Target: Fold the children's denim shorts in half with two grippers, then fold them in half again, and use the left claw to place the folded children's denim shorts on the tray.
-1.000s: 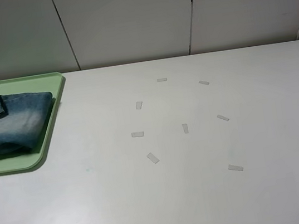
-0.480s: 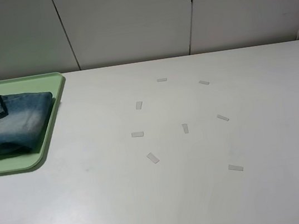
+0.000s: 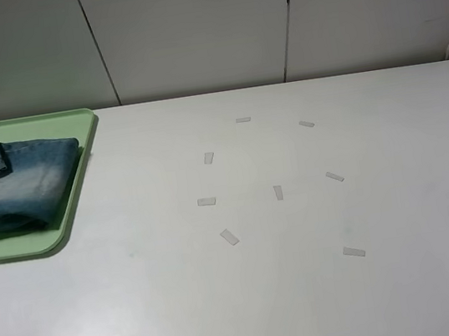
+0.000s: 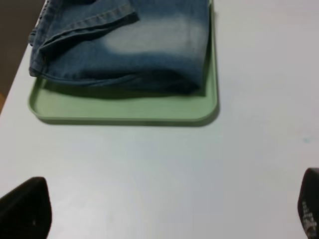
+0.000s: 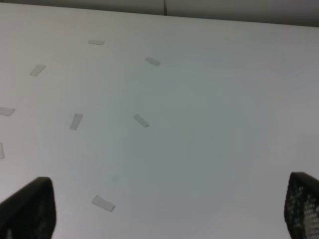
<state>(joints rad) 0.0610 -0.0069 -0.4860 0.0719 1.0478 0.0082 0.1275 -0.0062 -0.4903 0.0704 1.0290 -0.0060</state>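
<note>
The left gripper (image 4: 164,209) is seen only in its own wrist view, where two dark fingertips (image 4: 25,206) are set far apart at opposite sides with nothing between them; it is held above bare table near the tray. The right gripper (image 5: 164,209) is likewise spread wide and empty, its fingertips (image 5: 30,206) being seen over the open white surface. Neither gripper is caught by the high camera.

Just beyond the left gripper, the pale-green tray (image 4: 124,107) is laid flat at the far left corner of the white table (image 3: 310,290), its left part cut off by the high view's edge. The children's denim shorts (image 3: 11,183) are rested on it as a folded bundle, a faded pale patch turned upward and a hemmed edge lying across the top (image 4: 119,42). The bundle is kept within the front and right rims but hangs over the left one.

Small pale tape strips (image 3: 230,236) are scattered across the middle of the table, well apart from the tray, and several (image 5: 103,203) are seen below the right gripper.
</note>
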